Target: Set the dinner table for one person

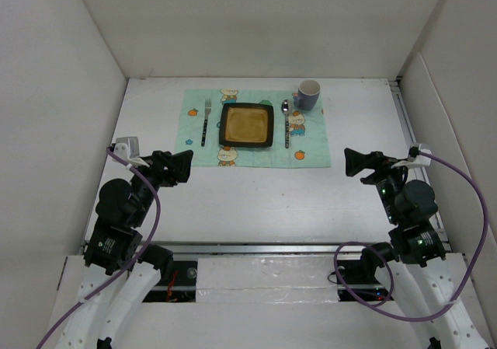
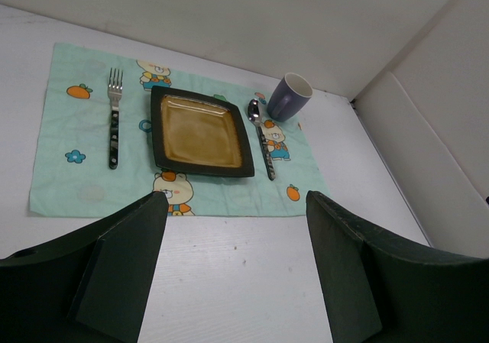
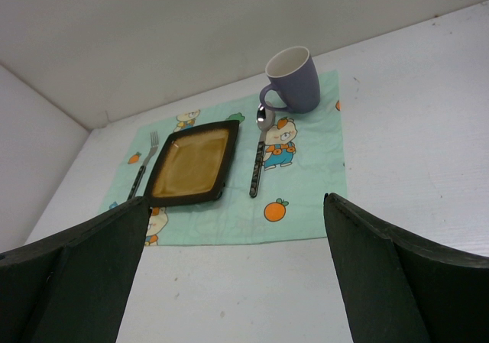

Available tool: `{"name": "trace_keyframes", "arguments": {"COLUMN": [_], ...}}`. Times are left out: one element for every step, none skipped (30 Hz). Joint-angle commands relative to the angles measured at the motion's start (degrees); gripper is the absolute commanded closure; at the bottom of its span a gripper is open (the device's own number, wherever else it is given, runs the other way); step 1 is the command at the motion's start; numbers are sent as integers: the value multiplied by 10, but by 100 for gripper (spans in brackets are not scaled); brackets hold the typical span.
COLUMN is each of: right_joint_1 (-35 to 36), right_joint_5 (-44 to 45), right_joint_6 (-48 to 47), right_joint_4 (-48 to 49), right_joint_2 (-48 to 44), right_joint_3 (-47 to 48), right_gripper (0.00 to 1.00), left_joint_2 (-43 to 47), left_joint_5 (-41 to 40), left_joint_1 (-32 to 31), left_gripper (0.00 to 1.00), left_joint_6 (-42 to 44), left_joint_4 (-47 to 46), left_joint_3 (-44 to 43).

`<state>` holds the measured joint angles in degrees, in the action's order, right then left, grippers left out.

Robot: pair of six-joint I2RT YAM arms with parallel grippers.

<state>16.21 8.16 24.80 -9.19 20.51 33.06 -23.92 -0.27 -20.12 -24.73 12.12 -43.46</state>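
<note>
White dinner table [image 1: 256, 201]: carried the mint placemat [image 1: 318, 135] at its far middle.
Setting: fork [image 1: 206, 121], square plate [image 1: 248, 125], spoon [image 1: 286, 123] and purple mug [image 1: 308, 94] looked laid.
Left gripper [image 1: 185, 166]: gaped wide, empty.
Right gripper [image 1: 351, 162]: likewise.
Advice: arms were best kept off the mat.

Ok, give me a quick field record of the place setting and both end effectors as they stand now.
placemat: mint-green bear print, flat at the far middle of the dinner table
plate: square, dark rim, centred on the placemat
fork: left of the plate, tines pointing away
spoon: right of the plate, bowl pointing away
mug: purple, upright, far right corner of the placemat
left end effector: open, empty
right end effector: open, empty
</note>
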Motion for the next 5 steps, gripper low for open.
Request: {"name": "trace_keyframes", "arguments": {"right_joint_1": [4, 4, 4, 4, 4], "right_joint_5": [-10, -13, -14, -20, -22], "right_joint_6": [-11, -11, -12, -11, -12], "right_joint_4": [15, 20, 24, 29, 30], "right_joint_2": [6, 10, 19, 23, 28], "right_joint_3": [36, 39, 41, 47, 53], "right_gripper": [0, 0, 0, 0, 0], "left_joint_2": [5, 3, 3, 3, 5], "left_joint_5": [-2, -4, -6, -10, -10], "left_joint_1": [2, 2, 2, 2, 2], "left_gripper": [30, 31, 31, 30, 29], "left_joint_6": [-3, 1, 1, 1, -1], "left_joint_4": [-18, -14, -12, -16, -20], "left_joint_3": [-12, -15, -18, -16, -15]}}
